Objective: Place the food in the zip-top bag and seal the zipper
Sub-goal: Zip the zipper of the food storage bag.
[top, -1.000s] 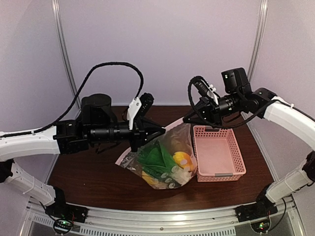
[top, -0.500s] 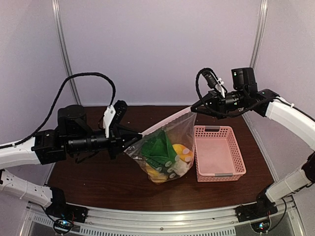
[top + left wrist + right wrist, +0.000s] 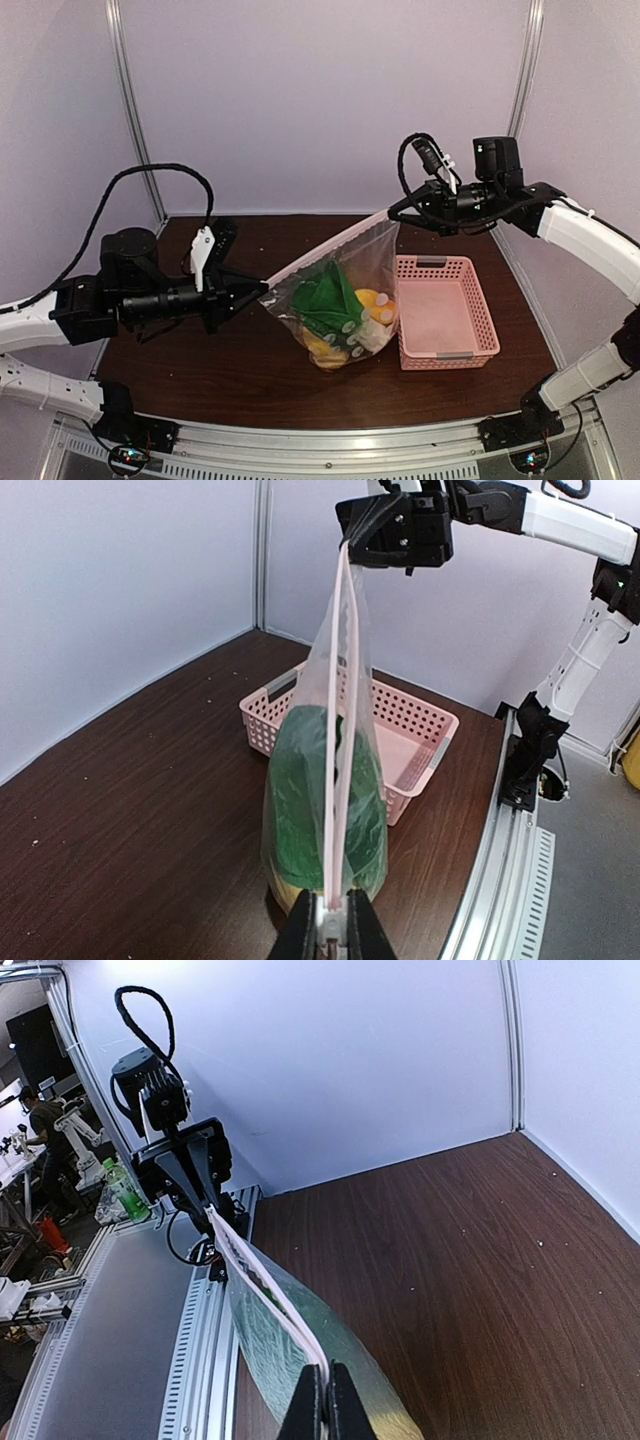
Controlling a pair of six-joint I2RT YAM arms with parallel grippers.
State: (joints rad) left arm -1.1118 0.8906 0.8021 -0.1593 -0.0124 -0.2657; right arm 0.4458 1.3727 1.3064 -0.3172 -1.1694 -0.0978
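Sealing isn't done yet: your left gripper and right gripper clamp the thin pale zipper taut between them, clear dotted plastic bag of toy food hanging below — lower it gently.

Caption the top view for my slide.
Left gripper and right gripper stretch the zip-top bag of food by its zipper beside a pink basket.
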